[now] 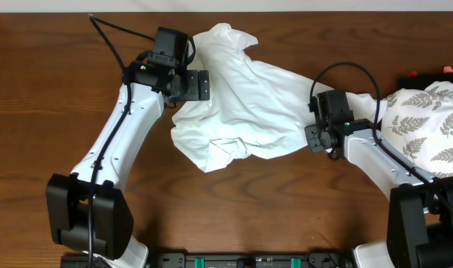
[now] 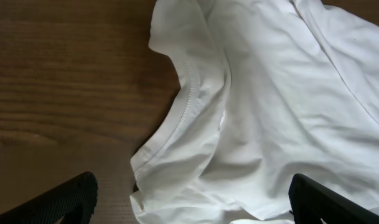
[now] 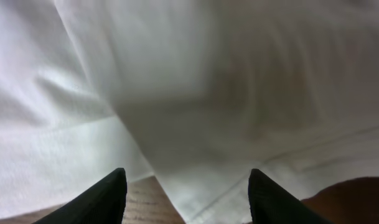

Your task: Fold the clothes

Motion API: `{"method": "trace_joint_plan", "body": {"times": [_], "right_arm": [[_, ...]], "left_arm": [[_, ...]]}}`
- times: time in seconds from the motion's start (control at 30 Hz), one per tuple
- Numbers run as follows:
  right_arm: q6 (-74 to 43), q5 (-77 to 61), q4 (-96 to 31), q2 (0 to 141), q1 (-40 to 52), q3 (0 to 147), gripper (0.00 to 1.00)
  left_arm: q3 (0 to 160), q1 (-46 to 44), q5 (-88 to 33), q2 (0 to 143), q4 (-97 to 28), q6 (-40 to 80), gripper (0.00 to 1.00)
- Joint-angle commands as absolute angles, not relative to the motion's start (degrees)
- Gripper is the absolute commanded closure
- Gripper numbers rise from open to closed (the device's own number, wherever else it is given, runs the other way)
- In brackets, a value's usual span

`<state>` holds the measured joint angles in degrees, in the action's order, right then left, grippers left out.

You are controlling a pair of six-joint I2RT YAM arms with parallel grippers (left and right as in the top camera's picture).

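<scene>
Step in hand, as judged: taking grip points on the crumpled white T-shirt (image 1: 248, 104), which lies bunched between the two grippers.

Left gripper (image 2: 189, 202): jaws fully spread and empty, with a stitched hem directly ahead.

Right gripper (image 3: 188, 193): jaws apart, with the fabric edge just ahead between them, not pinched.

Next move calls for closing on the edge layer only.
</scene>
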<state>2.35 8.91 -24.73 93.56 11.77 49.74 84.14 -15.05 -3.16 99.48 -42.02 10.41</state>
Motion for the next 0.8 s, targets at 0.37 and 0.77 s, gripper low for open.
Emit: {"method": "trace_joint_plan", "body": {"times": [0.37,0.77], "right_arm": [[1.23,9.02,-22.22,99.81,12.45,49.25,0.41],[-3.2,10.52,-21.43,100.92,12.43,49.45,0.91]], "left_arm": [[85.19,-14.92,-3.64,99.24,-42.17,9.69,0.02],[85.19,-14.92,-3.64,99.24,-42.24,9.67,0.02]]}}
